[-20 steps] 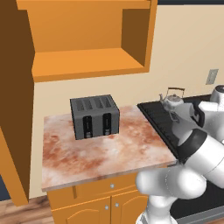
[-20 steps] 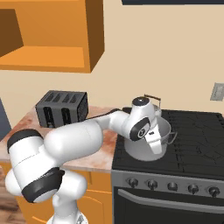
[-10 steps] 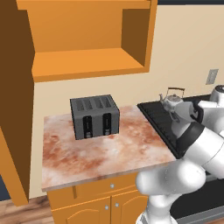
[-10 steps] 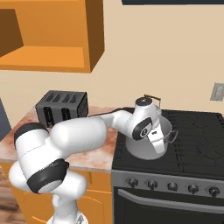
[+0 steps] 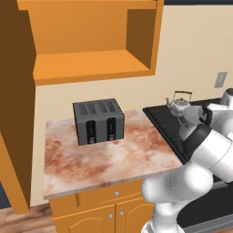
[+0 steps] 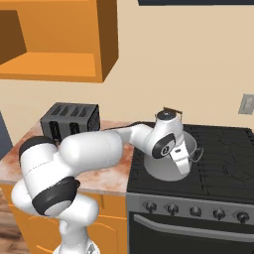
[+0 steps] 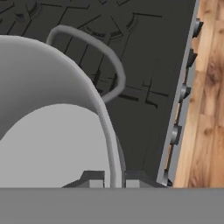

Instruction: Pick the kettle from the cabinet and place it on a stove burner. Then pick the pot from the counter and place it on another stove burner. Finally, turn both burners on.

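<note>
The white arm reaches from the lower left across to the black cooktop (image 6: 223,154), where the grey pot (image 6: 161,168) stands on the front left grate. The pincer (image 6: 182,159) sits at the pot's right rim, seemingly clamped on the wall, though its tips are hard to make out. Behind the wrist, the kettle (image 6: 168,115) shows its lid and dark handle. The toaster (image 6: 69,121) stands on the mottled countertop (image 6: 116,171) below the orange cabinet (image 6: 64,44).
</note>
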